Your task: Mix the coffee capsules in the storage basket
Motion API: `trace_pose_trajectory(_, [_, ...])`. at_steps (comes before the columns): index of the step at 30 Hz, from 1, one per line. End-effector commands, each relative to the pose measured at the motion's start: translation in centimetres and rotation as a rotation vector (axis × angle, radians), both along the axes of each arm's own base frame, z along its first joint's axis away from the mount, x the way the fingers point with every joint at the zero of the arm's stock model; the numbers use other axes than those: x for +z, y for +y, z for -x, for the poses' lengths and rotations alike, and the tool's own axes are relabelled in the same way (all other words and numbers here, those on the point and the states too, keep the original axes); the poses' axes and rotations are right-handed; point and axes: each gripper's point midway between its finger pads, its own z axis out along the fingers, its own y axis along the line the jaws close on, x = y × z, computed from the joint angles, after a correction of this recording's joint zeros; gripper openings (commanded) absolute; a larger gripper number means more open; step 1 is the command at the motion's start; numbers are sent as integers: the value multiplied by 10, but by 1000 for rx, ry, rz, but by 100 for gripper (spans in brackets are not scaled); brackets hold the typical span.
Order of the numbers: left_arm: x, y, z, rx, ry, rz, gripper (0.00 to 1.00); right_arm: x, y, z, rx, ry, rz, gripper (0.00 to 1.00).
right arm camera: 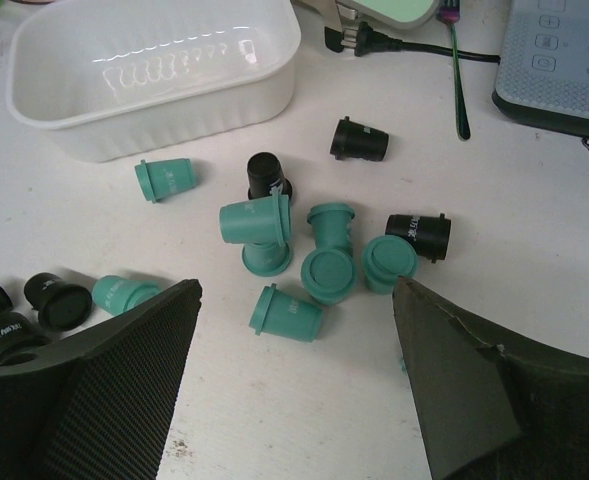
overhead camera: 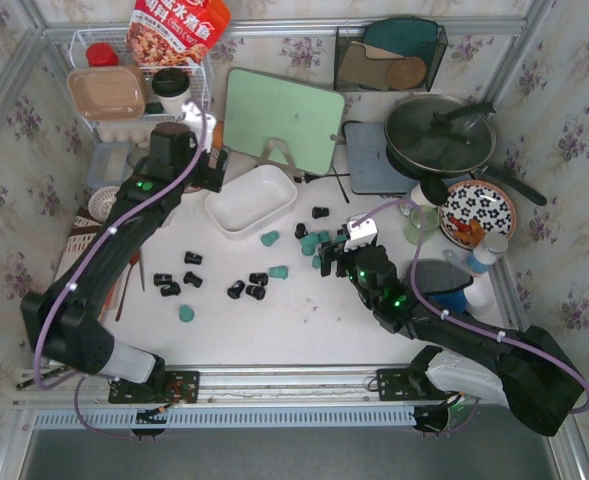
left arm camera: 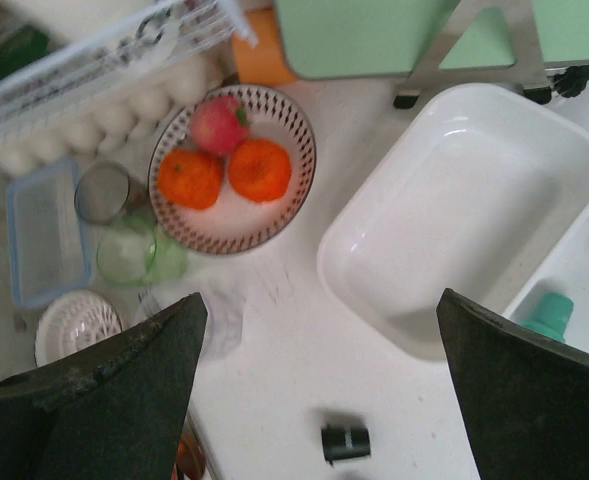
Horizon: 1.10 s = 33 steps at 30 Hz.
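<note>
Right claw (right arm camera: 299, 290) fills the bottom of its wrist view, its 2 fingers (right arm camera: 104, 390) spread wide with nothing gripped. Just past the tips a tight cluster of teal coffee capsules (right arm camera: 327, 275) lies on the white counter (right arm camera: 534, 250), some upright and some on their sides. 3 black ones sit around that cluster, 1 of them just beside a teal pod at its right edge. More black pods and 1 teal lie by the left finger. Beyond them the storage basket (right arm camera: 154, 70) stands empty, with 1 teal capsule lying just beside its near wall.

Seen from above, every capsule is out on the counter, scattered in a loose band between the 2 arms in front of the basket, and none is inside it.

Farther back, at the basket's left end, the left claw (left arm camera: 321, 300) is open too, jaws far apart and holding nothing. In its wrist view 1 black capsule lies on the counter between the fingers, and the basket sits to the right with a teal pod beside it. Just left of the basket stands a patterned plate (left arm camera: 294, 130) carrying 2 oranges (left arm camera: 259, 170) and a reddish fruit.
</note>
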Motion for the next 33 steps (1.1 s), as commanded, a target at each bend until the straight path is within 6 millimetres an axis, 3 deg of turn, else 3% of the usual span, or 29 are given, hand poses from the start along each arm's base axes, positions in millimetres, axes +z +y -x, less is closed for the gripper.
trace_pose_trajectory(1, [0,23,37,159,24,111,100,12,0,-4,-18,-42,-34,85])
trace_pose_trajectory(6, [-42,53,90,286,192,72,100,10,-1,-4,-24,-36,-29,85])
trace_pose_trajectory(13, [-85,90,143,501,311,82,100,7,2,-5,-18,-23,-28,85])
trace_pose_trajectory(23, [-144,95,205,708,586,156,100,8,2,-4,-17,-19,-30,85])
trace_pose_trajectory(33, [-192,79,250,725,760,253,88,7,3,-5,-14,-13,-26,85])
